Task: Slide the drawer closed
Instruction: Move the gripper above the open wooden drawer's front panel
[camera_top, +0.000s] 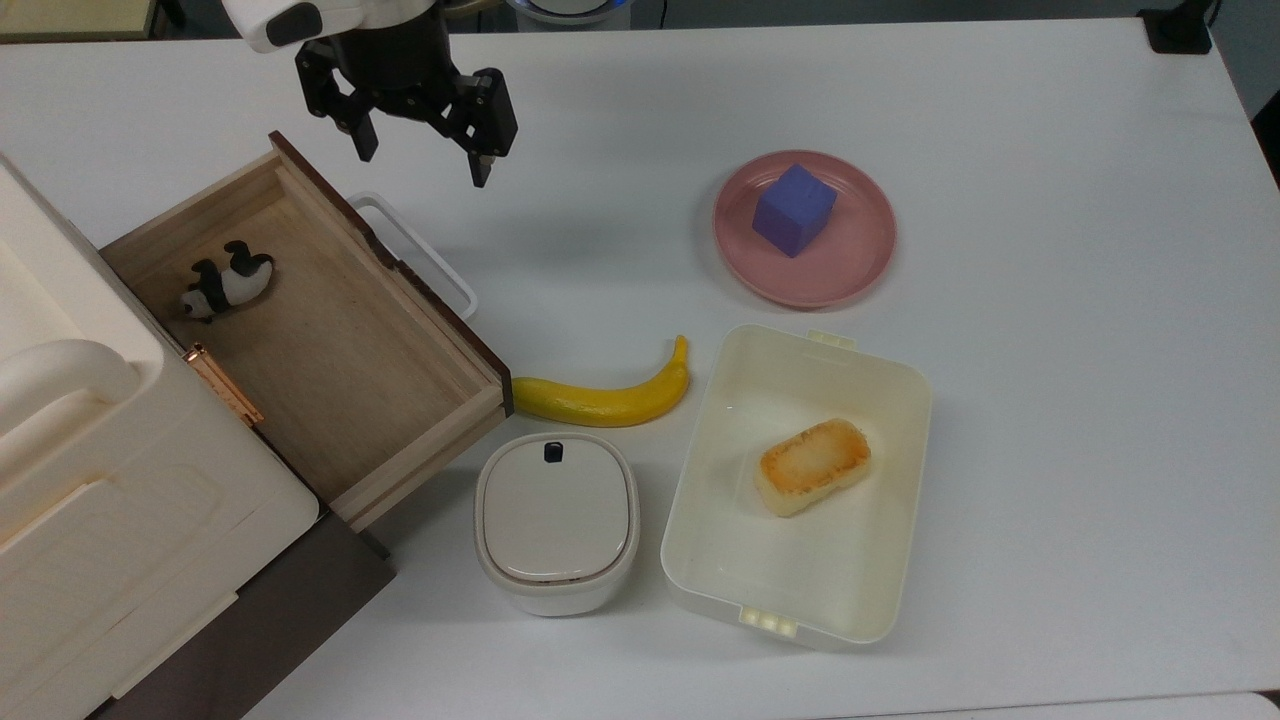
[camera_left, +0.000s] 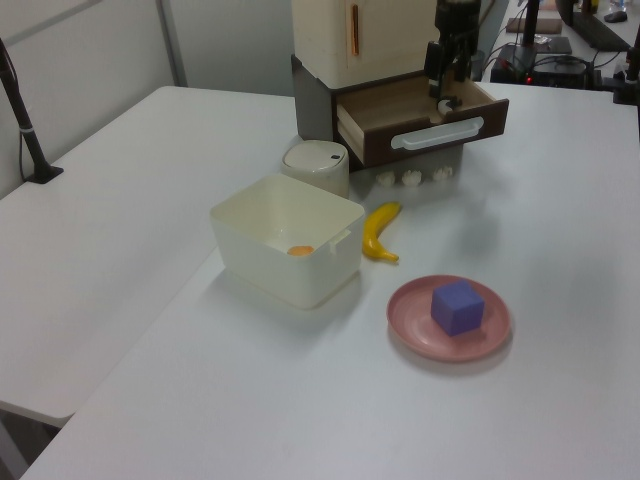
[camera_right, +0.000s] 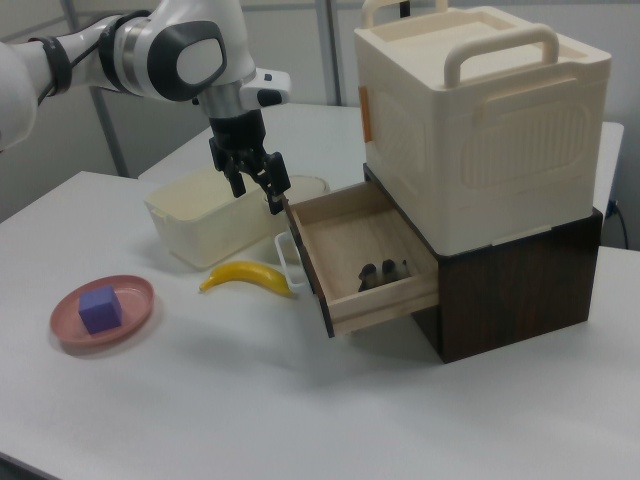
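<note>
A white desk (camera_top: 1050, 400) carries a dark brown cabinet (camera_right: 520, 285) with a large cream plastic case (camera_right: 480, 120) stacked on top. The drawer (camera_top: 330, 340), a light-wood box with a dark brown front panel and a white loop handle (camera_top: 415, 250), stands pulled well out of the cabinet toward the middle of the desk. A small black-and-white panda figure (camera_top: 228, 282) lies on the drawer's floor near its back, close to the cabinet. The robot's black gripper (camera_top: 425, 165) hangs in the air just above and beyond the top corner of the drawer's front panel, as the top view shows it, near the handle's upper end. Its fingers (camera_top: 482, 160) are spread apart with nothing between them, and they touch neither the handle nor the panel. In the right view the gripper (camera_right: 255, 188) sits just to the left of the drawer front, over the cream container's far edge. A yellow banana (camera_top: 610, 395) lies on the desk just beside the drawer's lower front corner. Below it in the top view sits a small white lidded box (camera_top: 556, 520), and next to that an open cream plastic container (camera_top: 700, 540) holding a toasted piece of bread (camera_top: 812, 466). A pink plate (camera_top: 860, 270) with a purple cube (camera_top: 794, 210) stands well apart, on the top view's right.
</note>
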